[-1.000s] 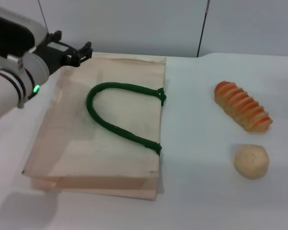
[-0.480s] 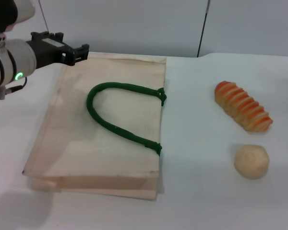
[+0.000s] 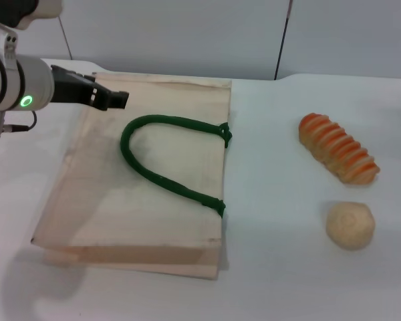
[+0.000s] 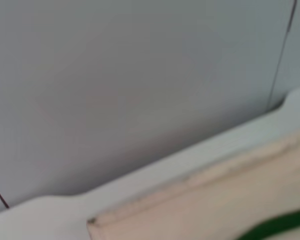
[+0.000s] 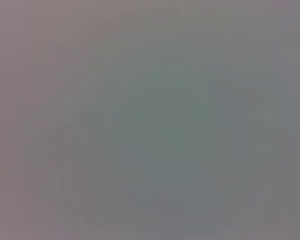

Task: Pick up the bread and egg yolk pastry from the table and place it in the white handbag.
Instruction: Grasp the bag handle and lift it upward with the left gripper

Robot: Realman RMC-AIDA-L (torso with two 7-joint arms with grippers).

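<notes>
Orange-striped bread [image 3: 338, 157] lying diagonally, far-left to near-right

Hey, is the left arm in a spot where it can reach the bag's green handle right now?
Probably yes. The left gripper hovers over the white handbag's far corner, and the green handle lies exposed on top with nothing between them.

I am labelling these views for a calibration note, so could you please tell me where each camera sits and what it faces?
Head view: high on the robot, looking down at the table, white handbag, bread and egg yolk pastry; the left gripper shows.
Left wrist view: on the left arm, facing the wall and the handbag's edge; no fingers show.
Right wrist view: only blank grey.
Head and left wrist views share the handbag and its green handle.
</notes>
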